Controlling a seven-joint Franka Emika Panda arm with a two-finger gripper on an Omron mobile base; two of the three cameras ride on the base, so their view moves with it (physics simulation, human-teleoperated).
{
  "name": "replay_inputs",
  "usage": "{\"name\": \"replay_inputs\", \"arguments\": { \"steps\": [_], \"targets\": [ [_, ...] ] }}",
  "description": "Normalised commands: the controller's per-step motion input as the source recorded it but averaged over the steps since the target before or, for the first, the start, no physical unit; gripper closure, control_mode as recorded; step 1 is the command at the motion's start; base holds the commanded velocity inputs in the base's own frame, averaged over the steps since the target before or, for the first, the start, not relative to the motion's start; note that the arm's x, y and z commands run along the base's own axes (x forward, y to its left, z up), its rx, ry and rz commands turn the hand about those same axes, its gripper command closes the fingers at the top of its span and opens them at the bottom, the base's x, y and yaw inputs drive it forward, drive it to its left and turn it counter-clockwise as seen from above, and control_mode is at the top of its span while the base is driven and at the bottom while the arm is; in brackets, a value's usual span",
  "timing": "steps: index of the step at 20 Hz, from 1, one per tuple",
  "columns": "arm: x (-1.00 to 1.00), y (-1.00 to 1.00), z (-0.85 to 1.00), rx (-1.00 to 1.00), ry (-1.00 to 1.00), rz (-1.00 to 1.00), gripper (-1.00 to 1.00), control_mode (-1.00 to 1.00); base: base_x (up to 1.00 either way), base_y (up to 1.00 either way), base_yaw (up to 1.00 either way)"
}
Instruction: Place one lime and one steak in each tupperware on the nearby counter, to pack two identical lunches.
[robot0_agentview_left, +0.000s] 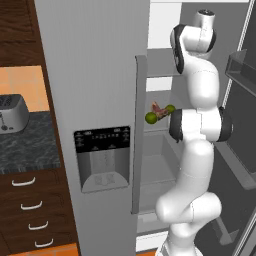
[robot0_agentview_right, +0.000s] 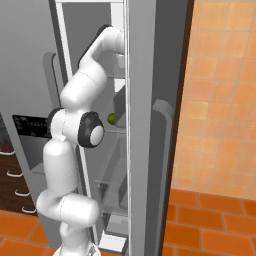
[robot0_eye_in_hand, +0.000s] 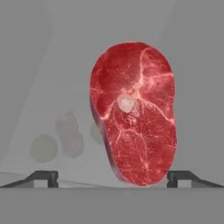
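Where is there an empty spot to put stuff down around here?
On the counter, the dark stone in front of the toaster is bare. In the fridge, the shelf around the limes and steak is mostly bare; the open gripper has a steak between its fingertips.

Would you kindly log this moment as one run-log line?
fingers: open | steak: between them, ungrasped | limes: on fridge shelf

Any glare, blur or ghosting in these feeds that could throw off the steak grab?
Hand view: steak sharp and evenly lit; faint washed-out blobs at lower left are the limes and meat seen through the grey surface. Left base view: limes and meat small, slightly soft. Right base view: no glare, flat lighting.
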Motion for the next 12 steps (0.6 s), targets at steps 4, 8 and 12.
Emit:
{"name": "replay_inputs", "arguments": {
  "steps": [4, 8, 12],
  "targets": [
    [-0.13, 0.01, 0.0, 0.03, 0.0, 0.0, -1.0, -1.0, 0.0, 0.0, 0.0],
    [0.25, -0.08, 0.0, 0.02, -0.02, -0.02, -1.0, -1.0, 0.0, 0.0, 0.0],
    [0.37, -0.03, 0.02, 0.12, 0.0, -0.06, -1.0, -1.0, 0.0, 0.0, 0.0]
  ]
}}
